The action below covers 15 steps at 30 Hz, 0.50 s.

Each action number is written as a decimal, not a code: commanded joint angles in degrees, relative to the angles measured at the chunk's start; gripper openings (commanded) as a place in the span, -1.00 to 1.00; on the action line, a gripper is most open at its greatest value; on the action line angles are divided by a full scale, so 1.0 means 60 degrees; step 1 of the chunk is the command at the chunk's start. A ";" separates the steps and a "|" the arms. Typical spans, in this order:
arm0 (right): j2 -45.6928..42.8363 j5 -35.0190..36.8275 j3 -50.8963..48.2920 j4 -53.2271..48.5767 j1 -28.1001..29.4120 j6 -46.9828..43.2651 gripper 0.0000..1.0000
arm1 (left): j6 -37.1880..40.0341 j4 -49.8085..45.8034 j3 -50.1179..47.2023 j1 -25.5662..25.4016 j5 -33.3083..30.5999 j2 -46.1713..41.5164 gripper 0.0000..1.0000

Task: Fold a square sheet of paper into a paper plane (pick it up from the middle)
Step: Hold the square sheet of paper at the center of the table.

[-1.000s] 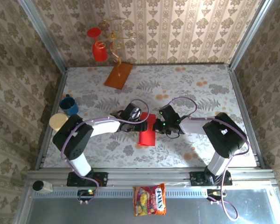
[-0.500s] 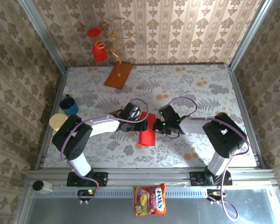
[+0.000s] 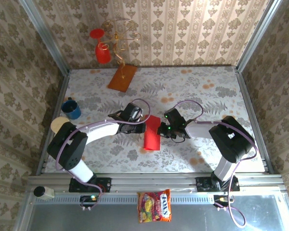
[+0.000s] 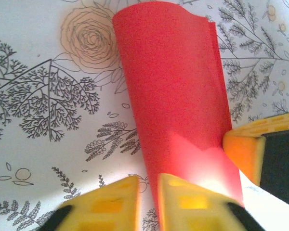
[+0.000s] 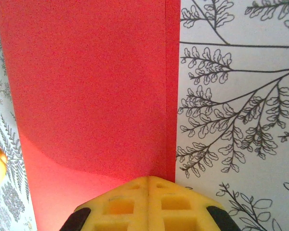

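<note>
You are early in the task. The square sheet of paper [image 3: 152, 134] lies just toward 6 o'clock of the middle of the bench [image 3: 212, 96], doubled over into a narrow strip running from 12 to 6 o'clock. In the right wrist view its two long edges lie nearly matched, one a little short of the other. In the left wrist view the folded side looks rounded and puffed, so I judge the first crease is not yet pressed flat. Nothing here has a nose or wings yet. You still have the crease to sharpen, the corner folds and the wing folds before you have the paper plane.

Your left hand [image 3: 143, 127] sits at the strip's 9 o'clock side. Its fingers stand only narrowly apart: one overlaps the paper's folded edge and the other is over bare bench just beside it, and the hand is raised above the paper, neither pressing nor pinching. Your right hand [image 3: 161, 130] is at the 3 o'clock side, by the open edges. Its fingers are drawn tight together with no gap, and the tips overlap the paper there. You cannot tell from here whether any paper is caught between them.
</note>
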 commanded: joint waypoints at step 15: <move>0.0282 0.0157 -0.0285 -0.0140 0.0083 0.0134 -1.00 | 0.0162 0.0666 -0.0011 -0.0266 0.0565 -0.0174 -0.81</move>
